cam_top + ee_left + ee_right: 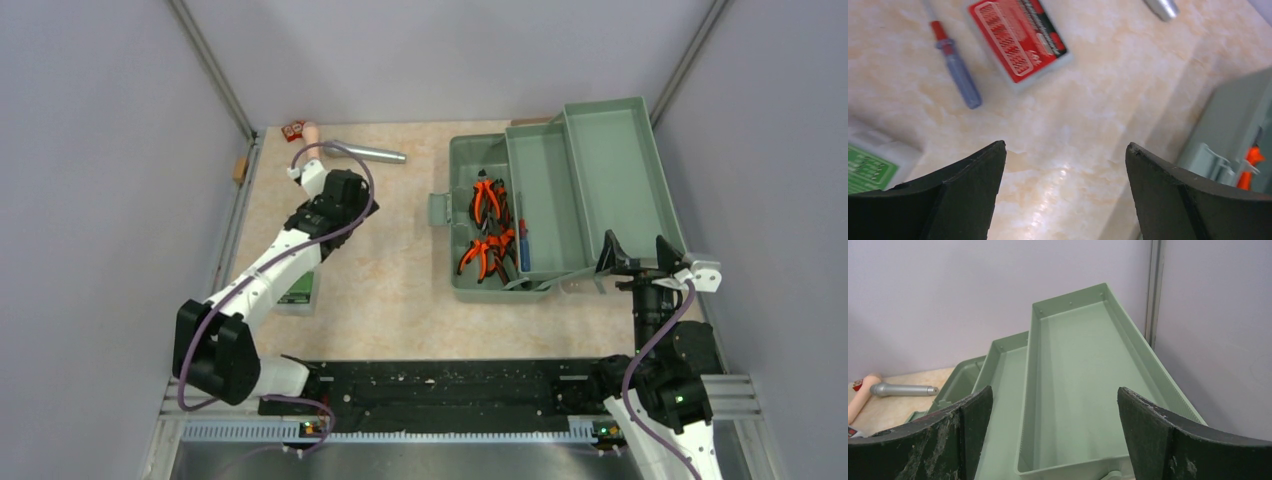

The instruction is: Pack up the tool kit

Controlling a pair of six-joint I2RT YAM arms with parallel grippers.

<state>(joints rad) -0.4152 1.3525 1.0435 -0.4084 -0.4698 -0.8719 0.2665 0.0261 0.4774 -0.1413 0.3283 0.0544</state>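
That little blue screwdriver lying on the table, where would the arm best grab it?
Grip the screwdriver by its blue handle, the thickest part, from straight above, fingers across it. It lies flat on the table with bare surface either side, the red box a little apart. The open left gripper looks best placed.

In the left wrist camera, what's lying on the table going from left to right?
green-labelled box → blue-and-red screwdriver → red box → silver cylinder end → sage-green toolbox
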